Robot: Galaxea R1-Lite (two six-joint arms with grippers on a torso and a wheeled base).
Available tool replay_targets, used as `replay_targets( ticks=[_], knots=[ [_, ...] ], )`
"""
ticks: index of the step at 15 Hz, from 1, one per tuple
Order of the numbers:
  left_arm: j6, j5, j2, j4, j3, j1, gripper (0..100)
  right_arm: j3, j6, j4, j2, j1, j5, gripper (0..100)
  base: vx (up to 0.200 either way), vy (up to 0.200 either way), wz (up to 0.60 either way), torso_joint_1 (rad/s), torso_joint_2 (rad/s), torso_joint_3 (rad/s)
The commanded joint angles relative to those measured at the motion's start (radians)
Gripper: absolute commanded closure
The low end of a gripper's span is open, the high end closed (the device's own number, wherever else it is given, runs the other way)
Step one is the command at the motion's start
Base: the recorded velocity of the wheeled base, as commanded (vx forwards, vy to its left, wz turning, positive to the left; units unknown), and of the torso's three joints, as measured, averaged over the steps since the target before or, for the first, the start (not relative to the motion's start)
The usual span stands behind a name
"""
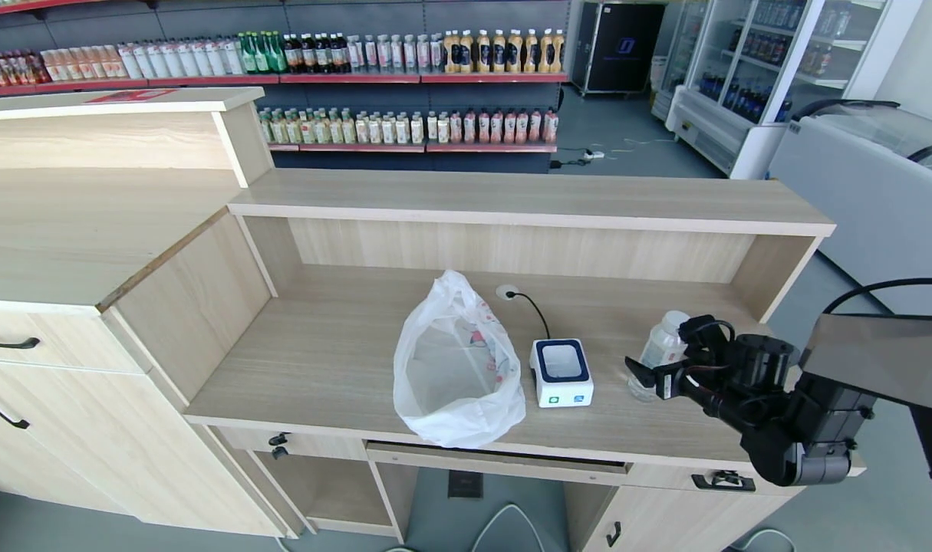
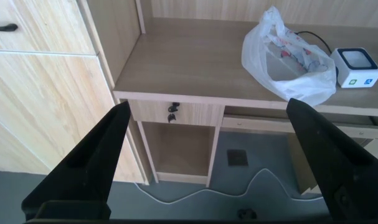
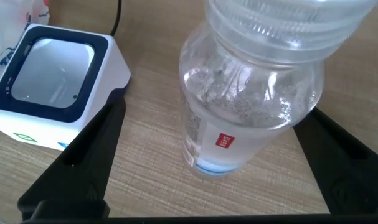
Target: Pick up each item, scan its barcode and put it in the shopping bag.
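Your left gripper (image 2: 207, 104) hangs well left of the scanner (image 1: 561, 372), out off the front of the counter (image 1: 320, 360), its fingers spread wide with nothing between them. The shopping bag (image 1: 458, 368) sits just left of the scanner, mouth open. Near the scanner's right side the clear bottle (image 1: 661, 345) stands upright. Your right gripper (image 3: 215, 111) brackets it, fingers spread to either side. They seem not to touch it, though that is hard to judge.
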Motion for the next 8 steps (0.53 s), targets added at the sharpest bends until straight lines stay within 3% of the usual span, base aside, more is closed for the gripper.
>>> replay_targets(
  ticks=[1, 8],
  knots=[
    [0.0, 0.0, 0.001, 0.0, 0.0, 0.001, 0, -0.031, 0.001, -0.001, 0.025, 0.01, 0.0, 0, 0.0, 0.0, 0.0, 0.0, 0.0, 0.0],
    [0.0, 0.0, 0.001, 0.0, 0.0, 0.001, 0, -0.101, -0.002, 0.005, 0.074, 0.014, 0.003, 0, 0.0, 0.0, 0.0, 0.0, 0.0, 0.0]
  ],
)
